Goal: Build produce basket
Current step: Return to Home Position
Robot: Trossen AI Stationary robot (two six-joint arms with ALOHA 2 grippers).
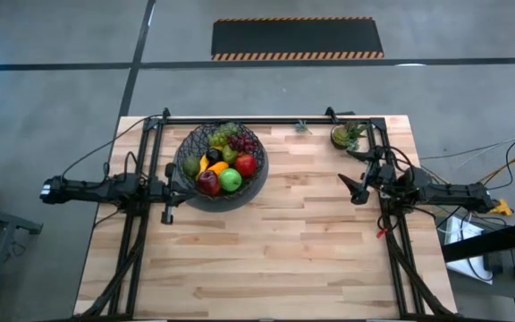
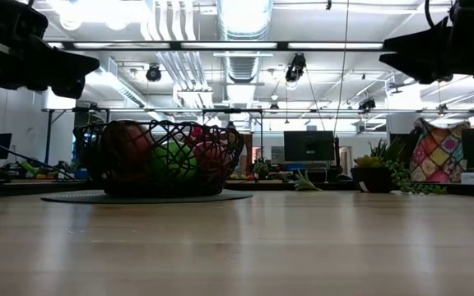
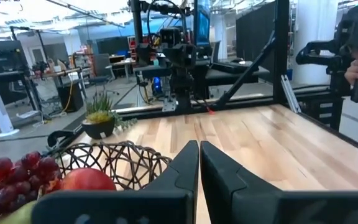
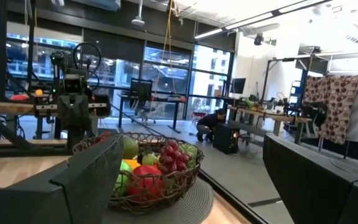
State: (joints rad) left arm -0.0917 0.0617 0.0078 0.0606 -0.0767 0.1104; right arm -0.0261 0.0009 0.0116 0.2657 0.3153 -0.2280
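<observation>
Table [image 1: 284, 259]: basket [image 1: 189, 146] on mat [image 2: 220, 196], potted plant [image 1: 345, 136]

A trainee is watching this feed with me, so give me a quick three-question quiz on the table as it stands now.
1. True or false: the left gripper holds a red apple.
2. Of the left gripper and the right gripper, which is open? A: left. B: right. C: both.
3. What stands at the corner of the table near the right arm, top right in the high view?

Key
1. False: it is shut on nothing, beside the basket; a red apple lies in the basket.
2. B.
3. A small potted plant.
</observation>
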